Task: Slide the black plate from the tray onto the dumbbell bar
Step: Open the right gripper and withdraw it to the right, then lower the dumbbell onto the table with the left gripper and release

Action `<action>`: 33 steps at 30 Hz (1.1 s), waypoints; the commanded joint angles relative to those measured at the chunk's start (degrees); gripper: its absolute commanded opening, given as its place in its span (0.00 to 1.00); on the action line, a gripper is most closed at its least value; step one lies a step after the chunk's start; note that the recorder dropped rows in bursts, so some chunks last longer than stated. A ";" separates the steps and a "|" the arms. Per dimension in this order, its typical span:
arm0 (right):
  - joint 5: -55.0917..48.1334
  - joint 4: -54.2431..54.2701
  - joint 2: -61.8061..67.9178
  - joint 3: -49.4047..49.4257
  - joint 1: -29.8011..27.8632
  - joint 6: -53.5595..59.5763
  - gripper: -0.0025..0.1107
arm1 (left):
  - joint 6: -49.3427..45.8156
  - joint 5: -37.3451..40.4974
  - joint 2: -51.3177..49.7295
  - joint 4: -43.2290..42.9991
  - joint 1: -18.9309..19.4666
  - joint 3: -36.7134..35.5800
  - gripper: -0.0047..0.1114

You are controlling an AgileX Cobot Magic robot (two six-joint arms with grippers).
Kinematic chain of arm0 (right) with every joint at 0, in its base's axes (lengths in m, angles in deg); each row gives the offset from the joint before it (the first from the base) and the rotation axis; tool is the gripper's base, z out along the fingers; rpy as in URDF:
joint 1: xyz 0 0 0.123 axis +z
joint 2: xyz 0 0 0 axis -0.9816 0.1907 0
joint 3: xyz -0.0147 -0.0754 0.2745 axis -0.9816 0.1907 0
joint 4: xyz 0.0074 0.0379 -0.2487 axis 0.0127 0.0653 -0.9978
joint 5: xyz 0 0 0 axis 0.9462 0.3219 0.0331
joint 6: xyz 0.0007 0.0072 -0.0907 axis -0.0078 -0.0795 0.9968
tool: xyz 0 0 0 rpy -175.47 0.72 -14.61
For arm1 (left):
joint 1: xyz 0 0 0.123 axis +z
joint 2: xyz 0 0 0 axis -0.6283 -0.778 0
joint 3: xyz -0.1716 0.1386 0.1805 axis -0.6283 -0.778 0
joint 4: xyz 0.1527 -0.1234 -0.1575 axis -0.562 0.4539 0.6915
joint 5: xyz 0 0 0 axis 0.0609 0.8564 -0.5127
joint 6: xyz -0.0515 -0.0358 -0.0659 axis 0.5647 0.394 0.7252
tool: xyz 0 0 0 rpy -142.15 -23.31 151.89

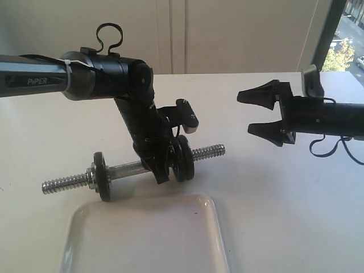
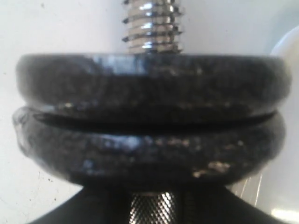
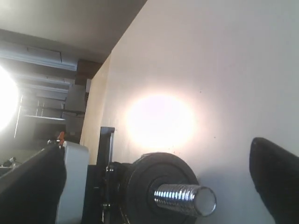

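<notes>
The black plate (image 1: 187, 161) is sitting on the dumbbell bar (image 1: 122, 169) just right of the frame's centre, pressed against a twin disc (image 2: 149, 154) (a third disc (image 1: 102, 176) is riding the bar's left end). The left fingers (image 1: 162, 170) are reaching down at that pair, though I cannot tell whether they are gripping anything. The right fingers (image 1: 261, 94) are hanging spread apart at the right, above the tabletop (image 1: 273, 193), and the tray (image 1: 142, 239) is lying at the bottom.

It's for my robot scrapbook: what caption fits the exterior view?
Left gripper reaching down at two black plates on the dumbbell bar, grip unclear; right gripper open.
</notes>
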 commanded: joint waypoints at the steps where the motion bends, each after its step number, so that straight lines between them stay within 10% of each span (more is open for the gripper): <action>1: -0.79 2.59 -0.80 -0.19 -1.15 0.25 0.93 | -0.29 0.35 1.71 3.09 -0.29 1.63 0.04; 7: -0.79 2.72 -0.79 -0.19 -1.24 2.80 0.78 | -0.29 0.20 1.57 3.09 -0.29 1.63 0.04; 13: -0.79 3.91 -1.65 0.04 -1.24 3.95 0.03 | -0.29 0.20 1.57 3.09 -0.29 1.63 0.04; 33: -0.79 -0.18 -51.07 17.54 -1.24 11.97 0.03 | -0.29 -1.01 1.57 2.74 -0.29 1.63 0.04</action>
